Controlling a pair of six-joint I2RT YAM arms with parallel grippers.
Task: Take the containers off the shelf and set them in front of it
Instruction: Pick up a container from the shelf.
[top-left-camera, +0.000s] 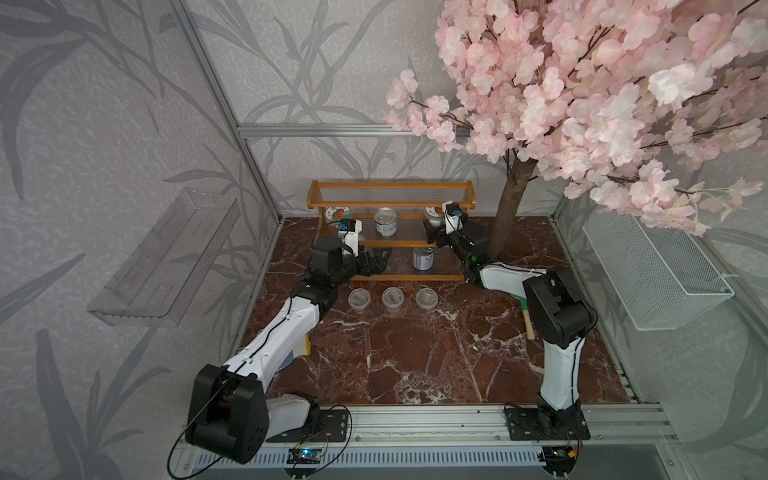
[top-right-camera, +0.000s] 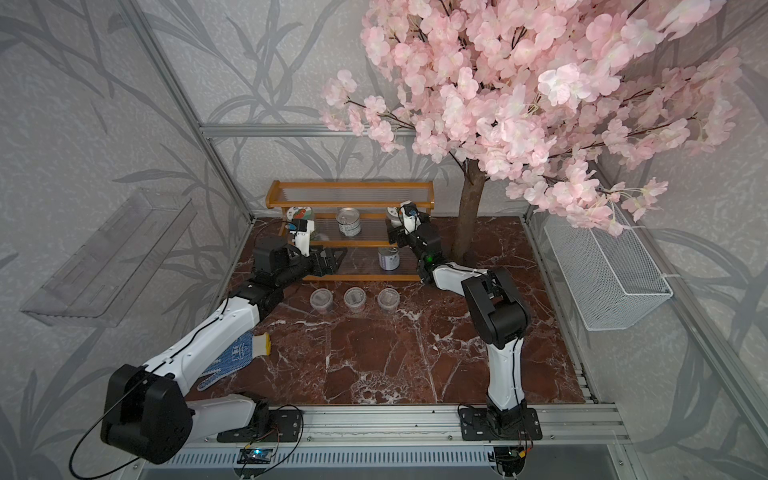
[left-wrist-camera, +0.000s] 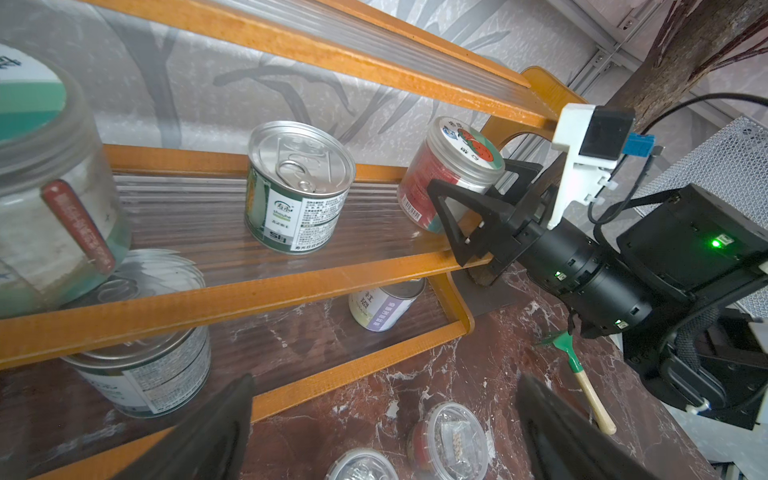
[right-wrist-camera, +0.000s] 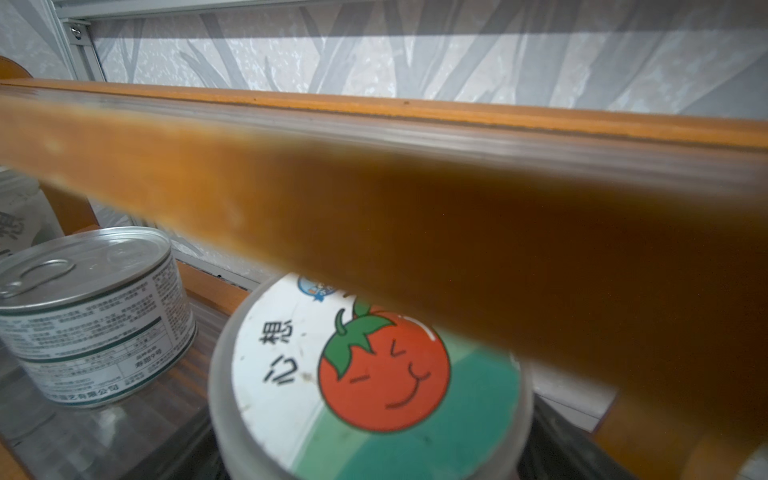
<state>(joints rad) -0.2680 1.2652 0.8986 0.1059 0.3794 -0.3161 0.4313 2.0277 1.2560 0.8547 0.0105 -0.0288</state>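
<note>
The orange-brown shelf (top-left-camera: 390, 202) stands at the back. Its middle tier holds a tomato-lidded jar (top-left-camera: 336, 214), a silver can (top-left-camera: 385, 222) and a second jar (left-wrist-camera: 449, 166). My right gripper (top-left-camera: 432, 228) is open, its fingers flanking that second jar (right-wrist-camera: 374, 374), which stands on the tier. The bottom tier carries a purple-labelled can (top-left-camera: 423, 258) and another can (left-wrist-camera: 141, 374) beside my open, empty left gripper (top-left-camera: 384, 259). Three clear lidded cups (top-left-camera: 392, 298) sit in a row on the marble floor in front.
A tree trunk (top-left-camera: 509, 216) rises just right of the shelf, with pink blossoms overhead. A green-headed tool with a wooden handle (top-left-camera: 528, 320) lies under the right arm. A dotted glove (top-right-camera: 237, 357) lies by the left arm. A wire basket (top-left-camera: 656, 270) and an acrylic wall shelf (top-left-camera: 166, 257) hang on the side walls.
</note>
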